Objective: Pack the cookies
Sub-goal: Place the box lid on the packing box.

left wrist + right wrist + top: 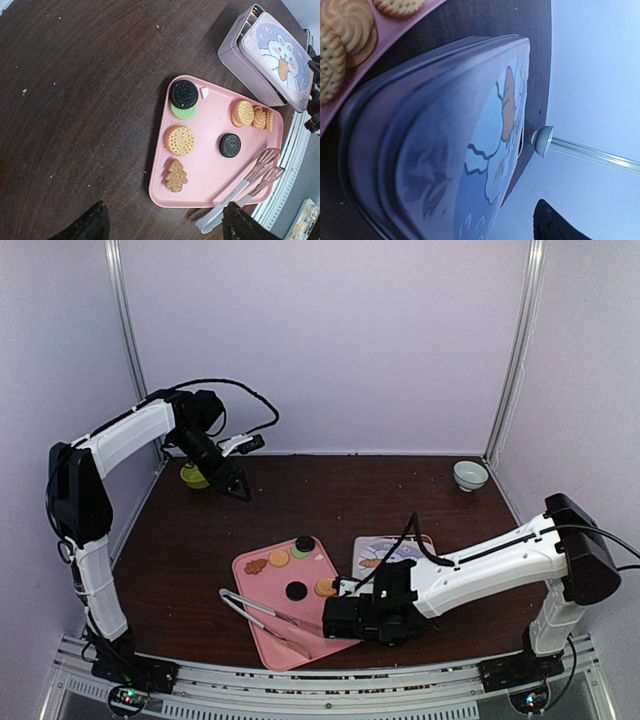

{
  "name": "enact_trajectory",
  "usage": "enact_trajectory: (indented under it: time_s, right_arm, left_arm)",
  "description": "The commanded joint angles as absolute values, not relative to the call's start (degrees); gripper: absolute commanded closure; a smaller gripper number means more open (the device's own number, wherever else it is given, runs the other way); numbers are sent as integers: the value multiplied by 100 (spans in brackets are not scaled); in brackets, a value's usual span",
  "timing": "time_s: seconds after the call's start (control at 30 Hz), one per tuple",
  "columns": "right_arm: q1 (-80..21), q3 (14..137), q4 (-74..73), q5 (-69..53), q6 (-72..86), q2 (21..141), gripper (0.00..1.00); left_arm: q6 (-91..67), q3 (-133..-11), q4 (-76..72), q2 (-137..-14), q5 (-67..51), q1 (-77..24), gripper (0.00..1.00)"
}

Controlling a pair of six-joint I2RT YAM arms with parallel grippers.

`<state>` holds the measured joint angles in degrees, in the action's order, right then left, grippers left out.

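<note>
Top external view: the cookies all lie on the pink tray at the near middle of the tabletop, and we see none packed. The right gripper sits low over the tray's right edge, by the tin. We cannot tell whether its jaws are apart or what they touch. We judge that a sweep of this low arm could scatter the golden stack or shove the tongs off the tray. The left gripper hangs high at the back left, near a green bowl.

Left wrist view: that gripper's 2 fingers stand wide apart with nothing between them, above 2 black rounds, a golden round, a tree-shaped brown one and a golden stack. The tin lies just beside the tray, and its lid is tilted, only partly off, so a cookie brought now would have little room to go in.

Right wrist view: the tin fills the frame, with golden cookies at the upper left. Only 1 finger shows.
</note>
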<state>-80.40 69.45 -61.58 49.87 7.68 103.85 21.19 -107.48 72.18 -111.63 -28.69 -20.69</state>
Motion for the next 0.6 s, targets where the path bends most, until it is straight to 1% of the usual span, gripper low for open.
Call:
enact_trajectory:
  time_s: [0.0, 0.3, 0.57]
  right_arm:
    - [-8086, 6835, -5960, 4517, 910, 10345, 33]
    - [-8043, 6550, -5678, 4073, 1015, 10342, 28]
    - [-7921, 6361, -5352, 3794, 1115, 10473, 28]
  left_arm:
    - [2223, -10732, 7208, -11003, -2909, -2109, 19]
    - [2389, -10688, 7216, -11162, -2937, -2354, 16]
    - [2469, -10866, 7316, -11390, -2989, -2505, 16]
